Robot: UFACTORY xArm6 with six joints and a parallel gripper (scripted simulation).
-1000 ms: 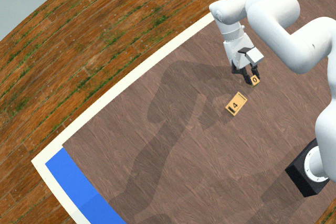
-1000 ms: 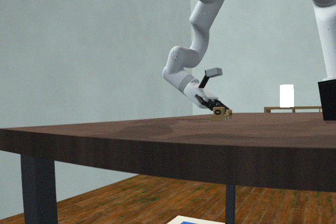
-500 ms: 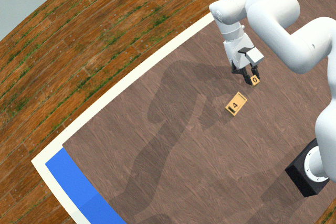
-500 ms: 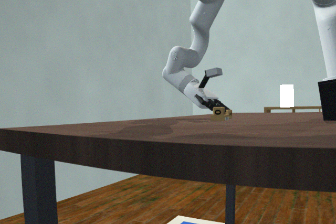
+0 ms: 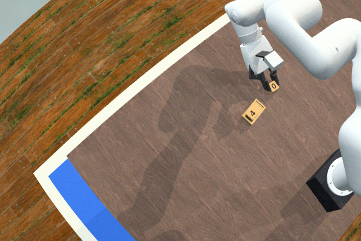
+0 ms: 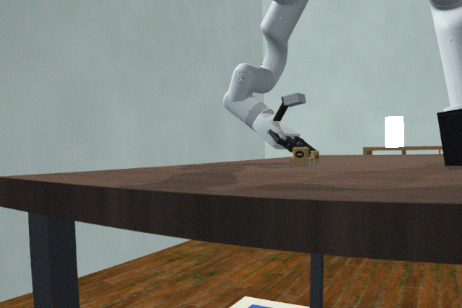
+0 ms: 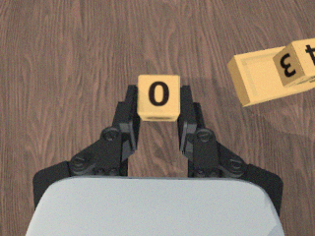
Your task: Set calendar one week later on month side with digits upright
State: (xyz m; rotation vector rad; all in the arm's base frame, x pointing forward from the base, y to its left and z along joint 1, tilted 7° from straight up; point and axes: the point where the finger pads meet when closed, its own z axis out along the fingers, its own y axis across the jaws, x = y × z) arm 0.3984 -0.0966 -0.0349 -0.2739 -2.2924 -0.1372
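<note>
My gripper (image 5: 272, 84) (image 7: 158, 99) is shut on a loose wooden cube (image 5: 273, 87) (image 7: 158, 90). The face with a 0 shows in the wrist view, and whether the cube touches the table is unclear. The gripper also shows in the exterior view, partly hidden behind the tray's cube. The wooden tray (image 5: 258, 105) (image 6: 297, 162) (image 7: 239, 81) lies on the table, a short way from the gripper. A second cube (image 5: 252, 112) (image 6: 299, 154) (image 7: 306, 59) is in one end of the tray. It has a 4 on top, a 3 and a 0 on sides. The tray's other end is empty. No month's name is readable.
The brown table top (image 5: 186, 174) (image 6: 336, 181) (image 7: 69, 64) bears the tray. The arm's black base (image 5: 323, 188) (image 6: 453, 136) stands at the right. The arm's large shadow falls beside the tray in the top view.
</note>
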